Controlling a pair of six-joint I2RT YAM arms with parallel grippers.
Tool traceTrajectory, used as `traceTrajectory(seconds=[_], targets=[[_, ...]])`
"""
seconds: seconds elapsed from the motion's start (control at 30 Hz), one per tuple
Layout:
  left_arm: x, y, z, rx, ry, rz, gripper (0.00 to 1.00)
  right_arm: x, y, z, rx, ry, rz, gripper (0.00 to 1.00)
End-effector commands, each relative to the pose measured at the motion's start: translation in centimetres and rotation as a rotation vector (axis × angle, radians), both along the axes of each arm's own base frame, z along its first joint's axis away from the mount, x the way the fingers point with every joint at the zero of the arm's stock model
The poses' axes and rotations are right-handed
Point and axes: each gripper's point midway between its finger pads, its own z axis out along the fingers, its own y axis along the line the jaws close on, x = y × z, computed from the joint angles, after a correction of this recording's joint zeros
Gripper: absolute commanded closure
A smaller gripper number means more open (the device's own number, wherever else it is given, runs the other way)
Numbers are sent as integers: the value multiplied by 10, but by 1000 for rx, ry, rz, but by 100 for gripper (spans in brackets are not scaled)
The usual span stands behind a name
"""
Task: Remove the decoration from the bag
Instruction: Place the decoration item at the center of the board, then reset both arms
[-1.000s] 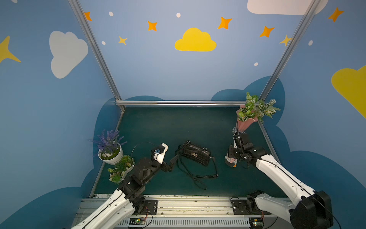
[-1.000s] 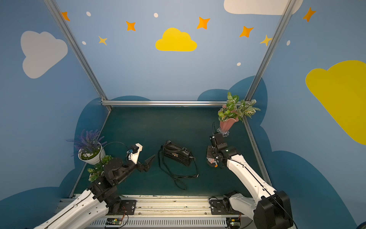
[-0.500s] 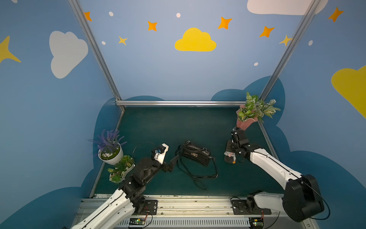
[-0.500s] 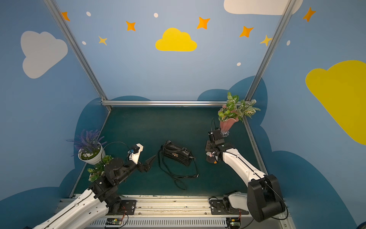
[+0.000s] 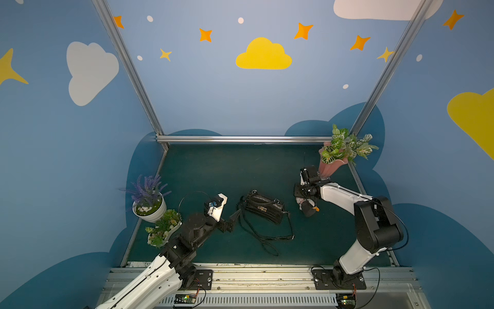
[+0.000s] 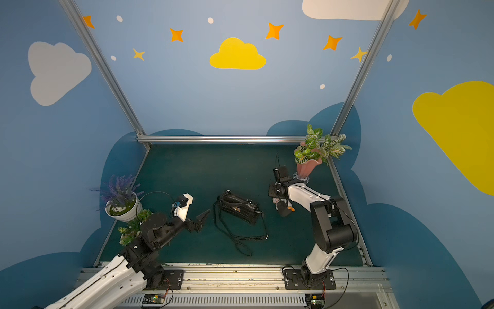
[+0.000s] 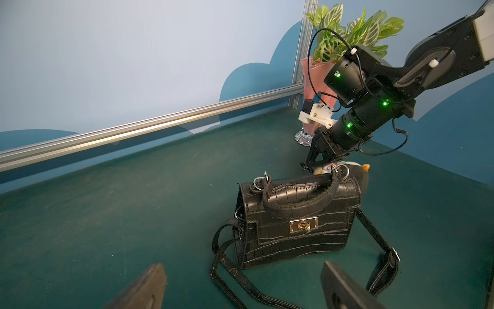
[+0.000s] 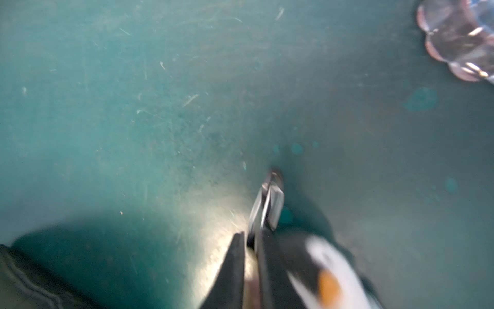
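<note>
Beside the bag, right jaws pinch the decoration nearly shut; left jaws gape empty

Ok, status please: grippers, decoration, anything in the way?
Left gripper open, near bag. Right gripper at decoration, grip unclear. Decoration off bag, on mat. Nothing blocking.

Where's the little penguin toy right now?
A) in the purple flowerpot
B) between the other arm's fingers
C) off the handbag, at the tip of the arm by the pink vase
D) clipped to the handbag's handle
C: in both top views the penguin is clear of the handbag, at the tip of the right gripper.
</note>
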Motion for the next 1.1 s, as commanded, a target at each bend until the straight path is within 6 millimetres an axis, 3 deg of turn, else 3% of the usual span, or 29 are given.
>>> traceTrajectory(seconds=[0.0,0.2,0.37,0.5,0.57,0.67,0.77,0.9,1.07], targets=[[3,5,-3,5,11,30,5,-2,2,-5,10,28,16,73],[6,6,-9,11,34,42,5,-6,0,21,23,-33,26,49],[8,5,-8,13,31,40,5,-27,-14,63,20,-139,22,30],[12,4,-10,22,45,42,4,-50,-35,92,8,-231,-22,17],[17,8,-14,33,66,60,2,-64,-54,112,32,-313,-121,12],[26,18,-23,28,105,110,2,-81,-77,127,59,-421,-212,6],[39,34,-31,12,136,172,2,-95,-99,130,17,-533,-238,3],[62,62,-40,11,148,277,1,-112,-137,119,-41,-566,-335,2],[87,108,-46,54,120,469,0,-115,-167,107,-39,-557,-410,2]])
